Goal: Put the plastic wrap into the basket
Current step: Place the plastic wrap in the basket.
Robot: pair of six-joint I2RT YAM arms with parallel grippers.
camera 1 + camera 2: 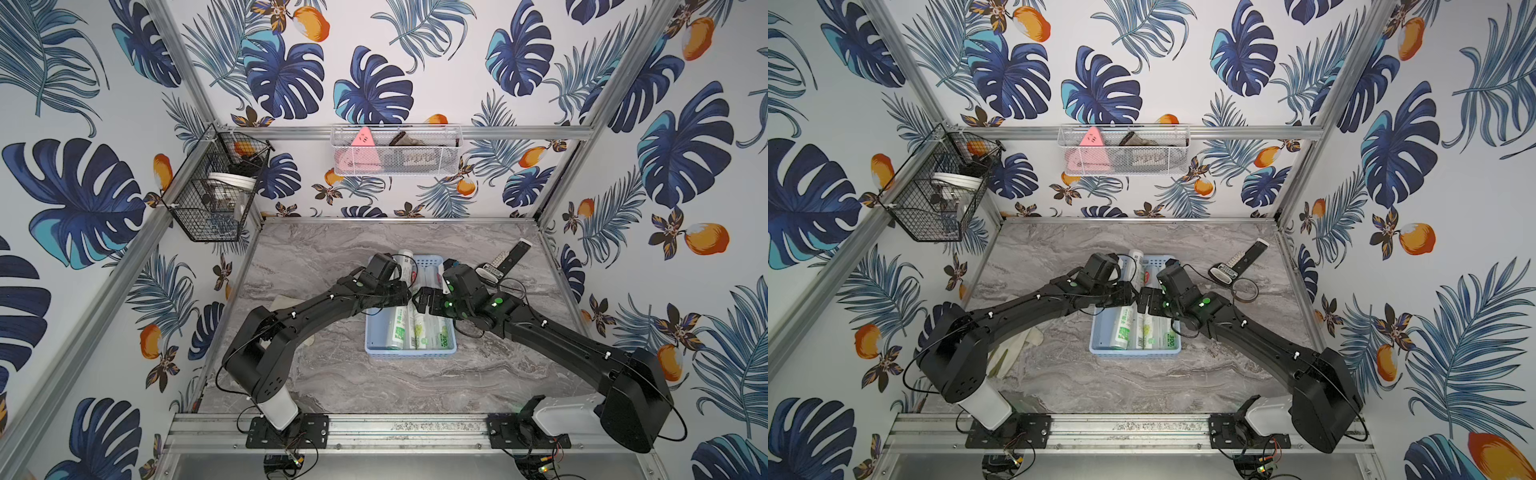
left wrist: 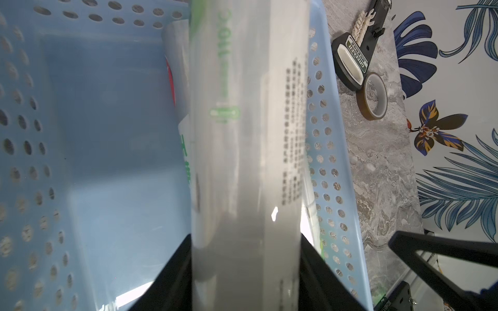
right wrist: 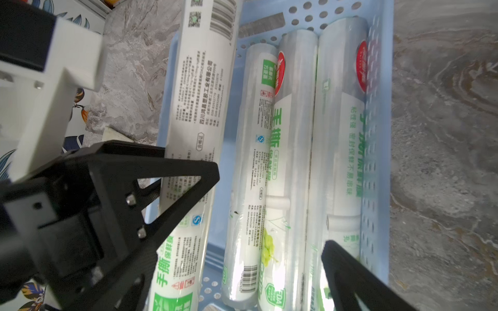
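plastic wrap [image 3: 199, 107]: right wrist shows 4

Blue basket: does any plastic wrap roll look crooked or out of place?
Yes. One roll, gripped in the left gripper's jaws, sits slanted over the basket's rim with its far end poking out; the other three rolls lie flat inside.
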